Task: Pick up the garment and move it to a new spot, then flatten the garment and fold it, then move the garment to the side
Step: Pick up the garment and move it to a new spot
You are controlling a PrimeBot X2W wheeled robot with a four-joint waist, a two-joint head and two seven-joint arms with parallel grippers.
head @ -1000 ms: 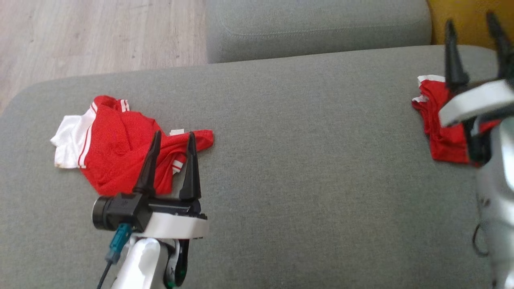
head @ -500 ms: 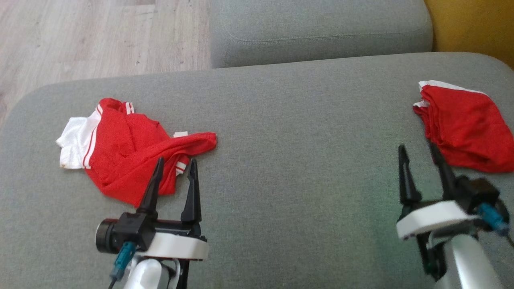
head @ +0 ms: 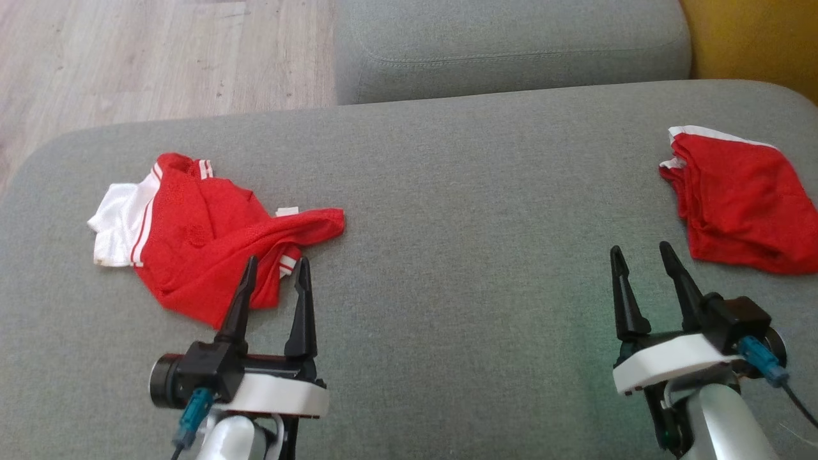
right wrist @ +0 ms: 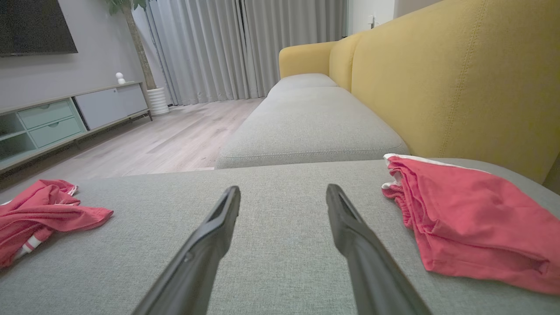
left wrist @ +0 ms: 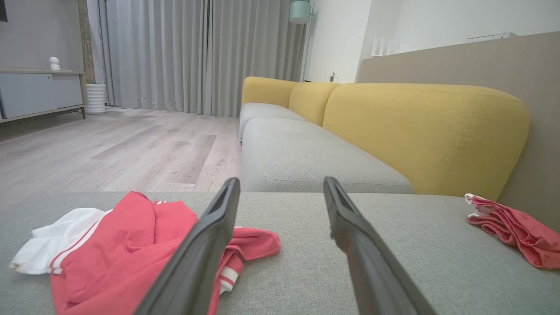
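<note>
The right claw is spread wide and holds nothing. It has pulled back from the folded garment, which it was reaching over a second ago. That red garment with a white edge lies by itself at the far right of the sofa seat, close to the yellow backrest. The claw now sits near its front corner and does not touch it. I think this means the folding and the move to the side are done for that one. The left claw is spread wide too and empty. It has slid back a little, and its tips point at the near edge of the crumpled garment, a red and white heap on the left part of the seat. That heap looks the same as before. It is bunched up, with a white part sticking out to the left, so I guess it is the next one to pick up. Past the seat are another grey cushion and the wooden floor.
</note>
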